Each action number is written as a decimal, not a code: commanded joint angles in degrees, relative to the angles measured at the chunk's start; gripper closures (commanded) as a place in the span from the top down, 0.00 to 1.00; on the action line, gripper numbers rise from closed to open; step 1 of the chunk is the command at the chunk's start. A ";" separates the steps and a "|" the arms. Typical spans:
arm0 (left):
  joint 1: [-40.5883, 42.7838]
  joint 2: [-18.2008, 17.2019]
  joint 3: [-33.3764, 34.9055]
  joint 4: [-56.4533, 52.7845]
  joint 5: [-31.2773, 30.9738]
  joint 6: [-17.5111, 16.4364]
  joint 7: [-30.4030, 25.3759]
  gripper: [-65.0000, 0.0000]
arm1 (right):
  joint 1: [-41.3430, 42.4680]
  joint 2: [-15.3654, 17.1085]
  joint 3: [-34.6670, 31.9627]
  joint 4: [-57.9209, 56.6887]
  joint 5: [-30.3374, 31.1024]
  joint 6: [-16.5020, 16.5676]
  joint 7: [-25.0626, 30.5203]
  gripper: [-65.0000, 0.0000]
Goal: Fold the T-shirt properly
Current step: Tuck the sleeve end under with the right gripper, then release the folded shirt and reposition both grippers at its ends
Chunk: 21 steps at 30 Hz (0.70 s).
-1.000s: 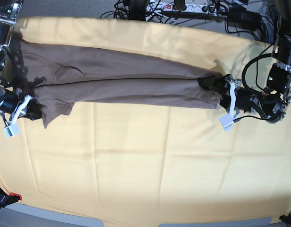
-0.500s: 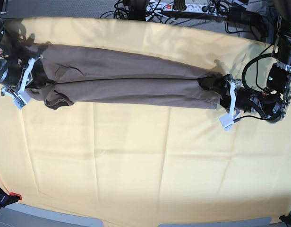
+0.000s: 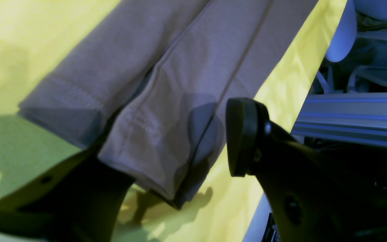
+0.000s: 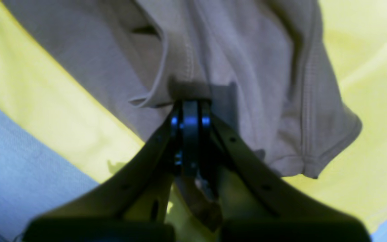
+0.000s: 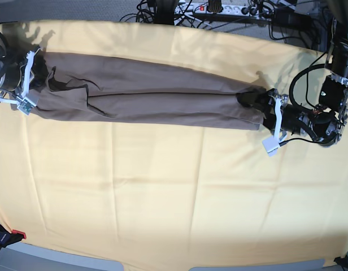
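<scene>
The taupe T-shirt (image 5: 151, 96) lies as a long narrow strip across the far half of the table. My right gripper (image 5: 26, 79) is at the strip's left end. In the right wrist view the gripper (image 4: 190, 112) is shut on a bunched edge of the T-shirt (image 4: 233, 57), with a sleeve hanging to the right. My left gripper (image 5: 264, 112) is at the strip's right end. In the left wrist view the gripper (image 3: 173, 151) is open, with one pad (image 3: 242, 134) beside the hem end of the T-shirt (image 3: 166, 84) and the other finger (image 3: 79, 188) partly under it.
A large pale yellow cloth (image 5: 174, 192) covers the table. Cables and a power strip (image 5: 230, 10) lie behind the far edge. A red and black clamp (image 5: 10, 234) sits at the front left corner. A metal rail (image 3: 351, 117) runs beside the table in the left wrist view.
My right gripper has carried the shirt's left end up toward the far edge, and the drooping sleeve end is now drawn into line. The left arm has not moved.
</scene>
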 commanded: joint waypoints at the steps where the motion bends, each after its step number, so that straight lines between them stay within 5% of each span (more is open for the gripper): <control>1: -1.27 -1.05 -0.63 0.61 -1.36 -0.30 -0.63 0.52 | 0.44 1.33 0.63 0.20 0.17 0.08 0.07 0.00; 17: -1.31 -1.11 -0.63 0.61 -1.36 -0.30 -0.59 0.52 | -0.90 2.89 0.63 -5.35 -4.26 0.08 0.09 0.00; 18: -1.42 -1.20 -0.63 0.61 -1.36 -0.30 -0.57 0.52 | -1.20 2.95 0.63 -5.35 -4.61 0.08 -0.09 0.04; 21: -1.84 -1.99 -0.66 0.61 -1.36 -0.30 -0.61 0.52 | -2.29 4.31 0.63 -5.33 -4.39 0.08 -1.05 0.41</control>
